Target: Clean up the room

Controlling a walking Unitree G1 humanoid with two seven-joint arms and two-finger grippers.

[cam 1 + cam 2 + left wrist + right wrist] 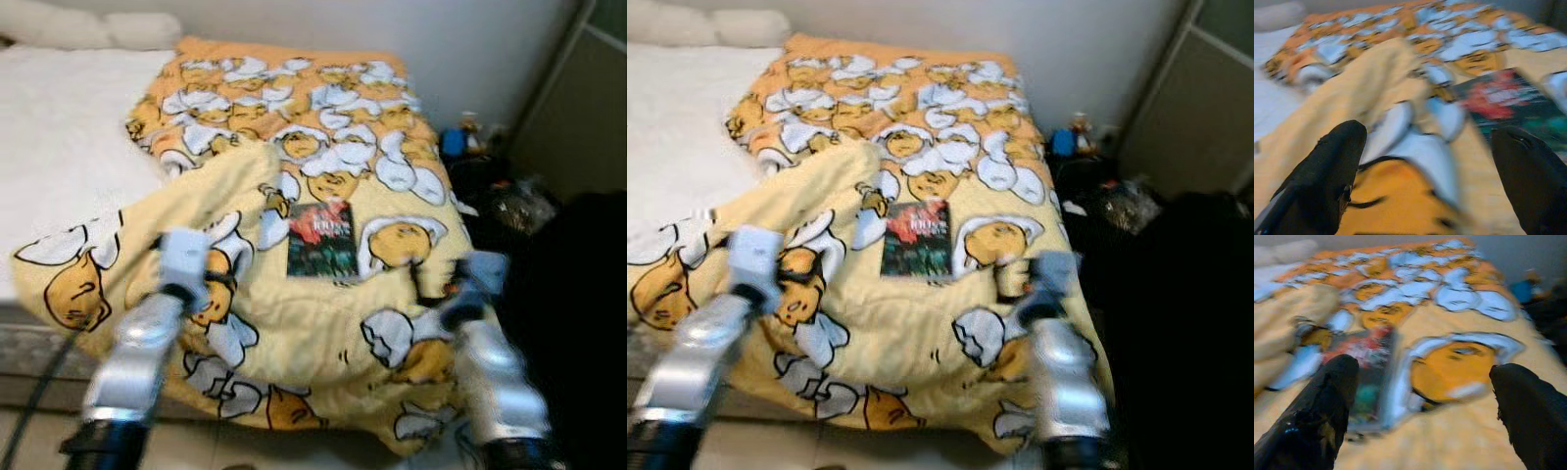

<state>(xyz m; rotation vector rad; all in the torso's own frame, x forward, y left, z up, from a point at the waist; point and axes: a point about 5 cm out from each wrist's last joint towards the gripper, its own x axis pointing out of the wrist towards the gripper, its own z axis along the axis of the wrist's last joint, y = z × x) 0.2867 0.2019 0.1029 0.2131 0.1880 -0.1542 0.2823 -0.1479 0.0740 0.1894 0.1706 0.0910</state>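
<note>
- We're standing at the foot of the bed (59, 147), both arms raised over a rumpled yellow blanket (323, 333) printed with cartoon egg figures; the head views are blurred, so we read this as mid-approach.
- Our left gripper (1430, 181) hangs just above the bunched fold of blanket, its two black fingers (1327, 171) spread wide with nothing between them.
- Our right gripper (1422, 406) is likewise splayed and empty, poised over the flatter stretch of blanket near the bed's right edge.
- Lying flat on top of the blanket, between the two arms and a little further up the bed, is a dark book (320, 240) with a red and green cover. It's untouched, and near both grippers.
- How far along? Early, by our reckoning. The blanket is heaped and twisted, one part folded back to bare the white mattress sheet, its lower edge spilling over the foot of the bed.
- Two pillows (88, 27) sit at the head against the wall, and they look in place.
- Over on the right, by the wall, there's a dark clutter of items on the floor (490, 186), including something blue; too blurred for us to name them.
- So what's left looks like nearly everything: lift the book off, straighten the blanket, then deal with that floor pile.
</note>
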